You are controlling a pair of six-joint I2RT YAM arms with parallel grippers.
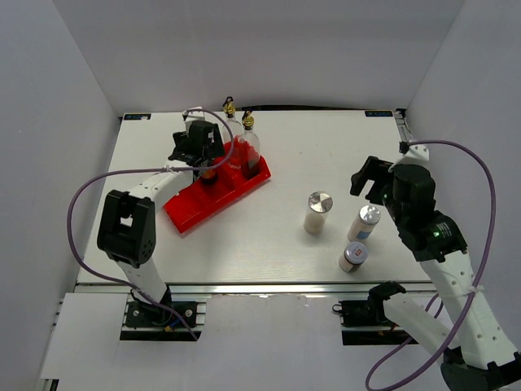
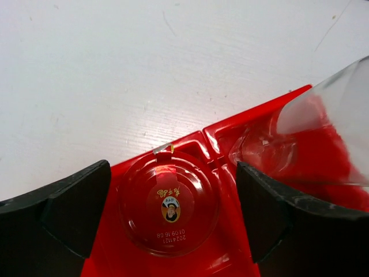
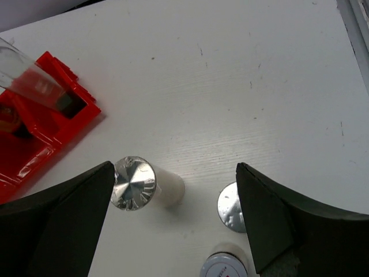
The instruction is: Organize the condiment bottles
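A red-lidded dark jar (image 2: 170,202) stands in a compartment of the red tray (image 2: 259,112). My left gripper (image 2: 173,196) hangs open straight over it, with a gap between each finger and the lid. Two clear glass bottles with gold pourers (image 1: 229,110) (image 1: 248,130) stand in the tray's far end, and one of them (image 2: 323,133) is just right of the jar. Two white silver-lidded shakers (image 1: 317,212) (image 1: 365,222) (image 1: 354,257) and a jar with a pale printed lid stand on the table at the right. My right gripper (image 1: 368,177) is open above them, holding nothing; below it are the two shakers (image 3: 135,183) (image 3: 230,208).
The red tray (image 1: 191,208) lies slanted on the left half of the white table (image 1: 326,147), its near compartments bare. White walls close in the table on three sides. A metal rail runs along the near edge.
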